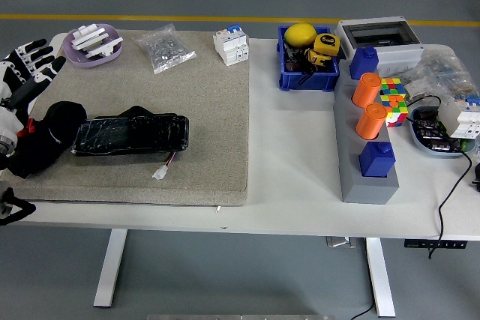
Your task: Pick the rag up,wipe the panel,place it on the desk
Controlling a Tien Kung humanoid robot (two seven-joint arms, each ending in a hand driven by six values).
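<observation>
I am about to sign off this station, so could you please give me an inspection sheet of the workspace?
Surface: white table with a grey mat on its left part.
Job's things: black rag at the mat's left edge, touching the black panel.
Clutter: blue bin, orange cylinders, puzzle cube, purple dish.
Hands: left hand open above the rag; right not seen.
Cables: black cord at right edge.
Surroundings: grey floor, yellow line.

A white table (292,148) is seen covered on one half by a grey felt mat (210,118). Well away from the fingers (34,54), a blue bin (307,76), a grey box (375,35), a grey block (360,162) and a shallow dish (435,148) are set directly on it.
</observation>
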